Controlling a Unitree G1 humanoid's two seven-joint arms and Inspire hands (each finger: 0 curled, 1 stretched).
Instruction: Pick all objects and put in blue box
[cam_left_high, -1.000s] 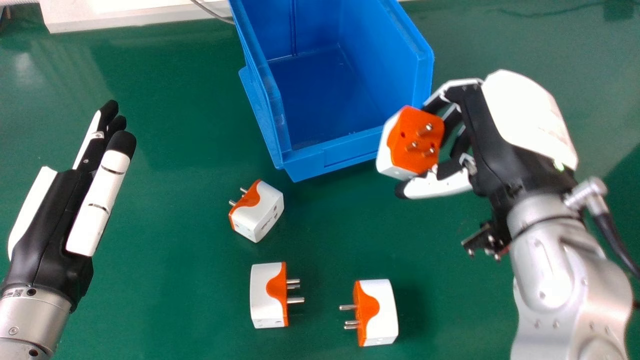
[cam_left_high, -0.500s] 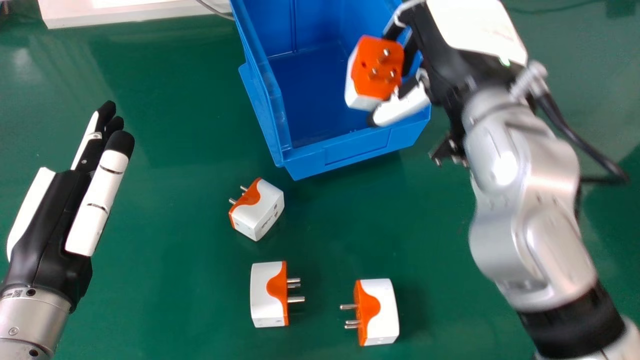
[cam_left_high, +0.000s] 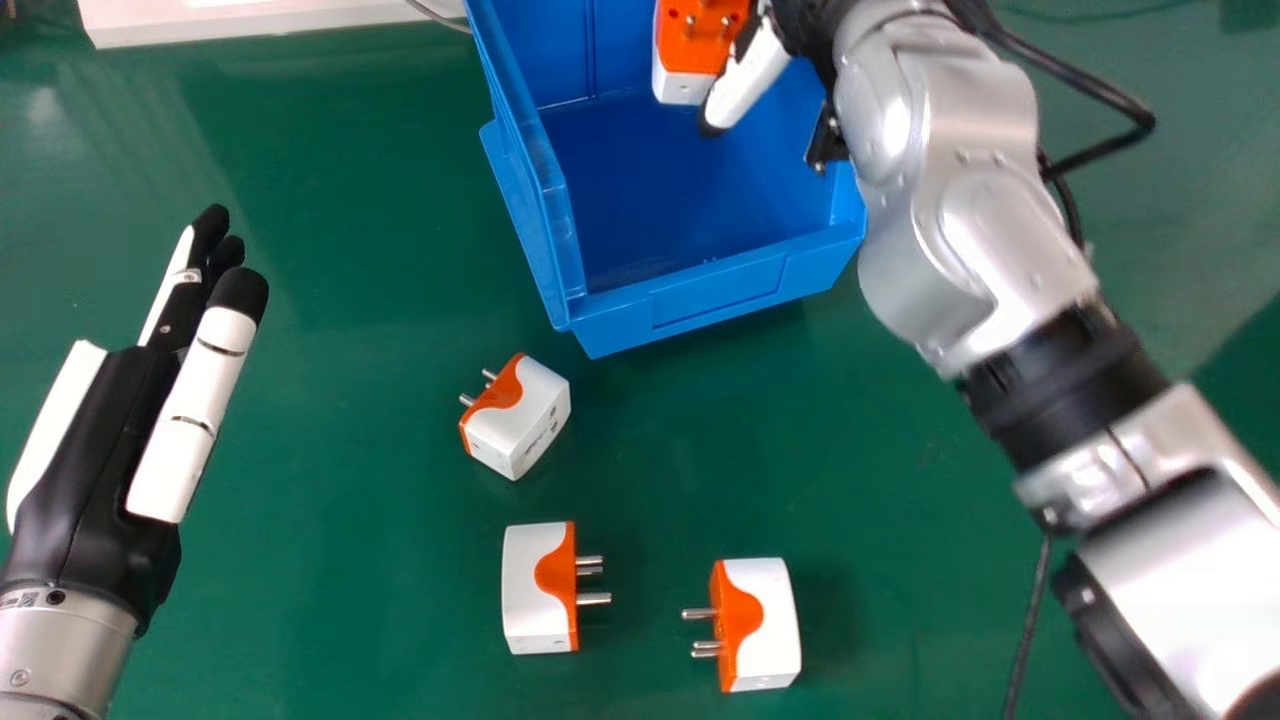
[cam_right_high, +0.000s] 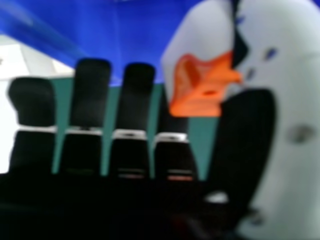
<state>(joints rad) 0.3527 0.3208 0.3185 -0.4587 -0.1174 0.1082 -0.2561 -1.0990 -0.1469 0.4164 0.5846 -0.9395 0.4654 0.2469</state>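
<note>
The green surface (cam_left_high: 330, 400) takes up most of what I see, with the silver right arm (cam_left_high: 985, 230) slanting across it from four o'clock towards twelve. At twelve o'clock lies the blue box (cam_left_high: 715, 295), its mouth open. The left hand (cam_left_high: 85, 450) rests idle towards eight o'clock, its fingers straight and a little apart. The right hand (cam_left_high: 748, 75) is over at twelve, its fingers clamped on the held adapter (cam_left_high: 684, 86), white and orange, within the outline of the box; I can't tell how high above the box floor it hangs.

So I'd call this the placing step: one piece is at the box, ready to be let go. The next move wants it well inside the walls and low, then the fingers parted cleanly; dropped from high up, it could bounce or catch a wall.

Three pieces then remain to fetch: the nearest adapter (cam_left_high: 765, 625) at five o'clock, the middle adapter (cam_left_high: 535, 590) at seven, and the tilted adapter (cam_left_high: 520, 420) between eight and nine, closest to the box.
</note>
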